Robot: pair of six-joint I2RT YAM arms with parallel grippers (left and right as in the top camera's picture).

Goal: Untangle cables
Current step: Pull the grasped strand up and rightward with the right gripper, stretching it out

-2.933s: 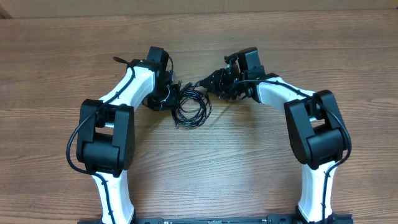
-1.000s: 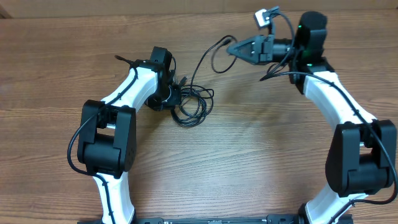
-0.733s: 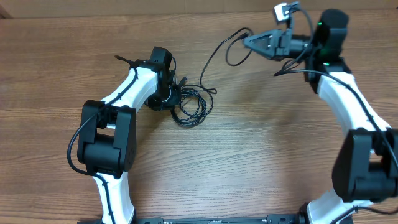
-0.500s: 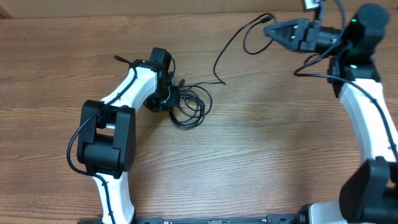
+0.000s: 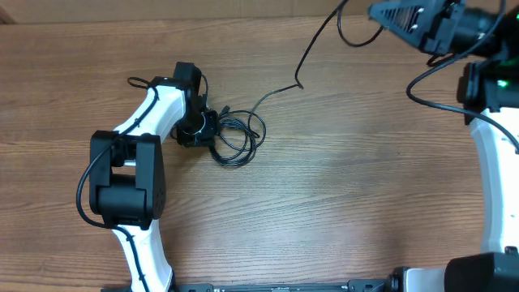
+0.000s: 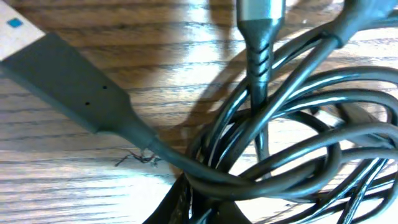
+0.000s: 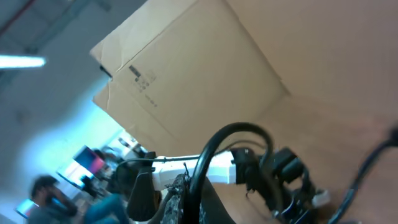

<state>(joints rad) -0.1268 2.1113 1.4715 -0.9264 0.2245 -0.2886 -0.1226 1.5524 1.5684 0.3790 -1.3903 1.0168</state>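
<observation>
A bundle of black cables [image 5: 237,139] lies in loose loops on the wooden table [image 5: 340,203]. My left gripper [image 5: 204,130] sits at the bundle's left edge. In the left wrist view its jaws [image 6: 205,208] stand nearly together with strands of the coil [image 6: 292,143] pinched between them. A grey flat plug [image 6: 68,78] and a ribbed plug [image 6: 260,31] lie by the coil. My right gripper [image 5: 379,13] is raised at the far right corner, shut on one cable [image 5: 312,49] that runs from it down to the bundle. That cable [image 7: 208,155] rises between the right fingers [image 7: 196,199].
Cardboard [image 5: 162,8] stands beyond the table's far edge, and the right wrist view shows it as a box [image 7: 186,81]. The right arm's white link [image 5: 495,162] runs along the right side. The left arm's base [image 5: 185,286] is near the front left.
My right gripper has risen and swung far right with its cable, drawing a long strand out of the bundle. The left gripper and the bundle have shifted slightly left.
</observation>
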